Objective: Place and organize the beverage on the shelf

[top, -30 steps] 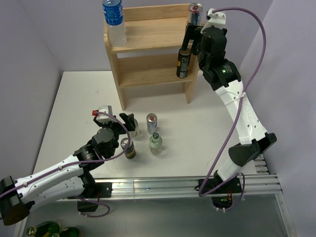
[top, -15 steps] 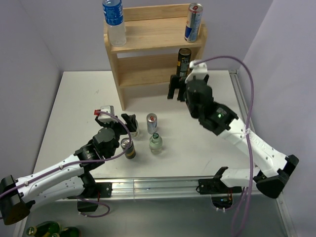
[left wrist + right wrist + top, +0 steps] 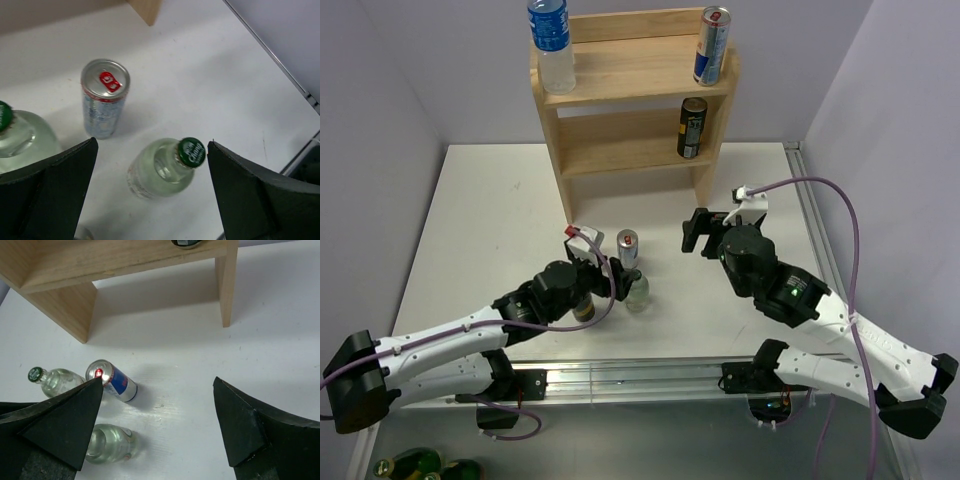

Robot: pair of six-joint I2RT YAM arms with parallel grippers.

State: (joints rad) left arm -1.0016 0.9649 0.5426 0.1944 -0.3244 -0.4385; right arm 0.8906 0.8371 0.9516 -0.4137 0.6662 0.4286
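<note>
The wooden shelf point(image 3: 620, 70) stands at the back of the table. Its top tier holds a water bottle point(image 3: 550, 45) and a blue-silver can point(image 3: 712, 45); its lower tier holds a dark can point(image 3: 692, 127). My left gripper point(image 3: 610, 272) is open above a clear green-capped bottle point(image 3: 165, 167), which stands between its fingers point(image 3: 55, 185). A silver can point(image 3: 104, 97) and a second clear bottle point(image 3: 17, 137) stand beside it. My right gripper point(image 3: 698, 232) is open and empty over the table, right of the silver can point(image 3: 112, 380), with the shelf point(image 3: 60, 270) ahead.
A dark can point(image 3: 582, 305) stands on the table, half hidden under my left wrist. A metal rail point(image 3: 650, 378) runs along the near table edge. The purple side walls stand close. Bare white table point(image 3: 200, 355) lies between the shelf legs and my right gripper.
My right gripper pulled back from the shelf and dropped down over the table. My left gripper moved right, over the green-capped bottle.
</note>
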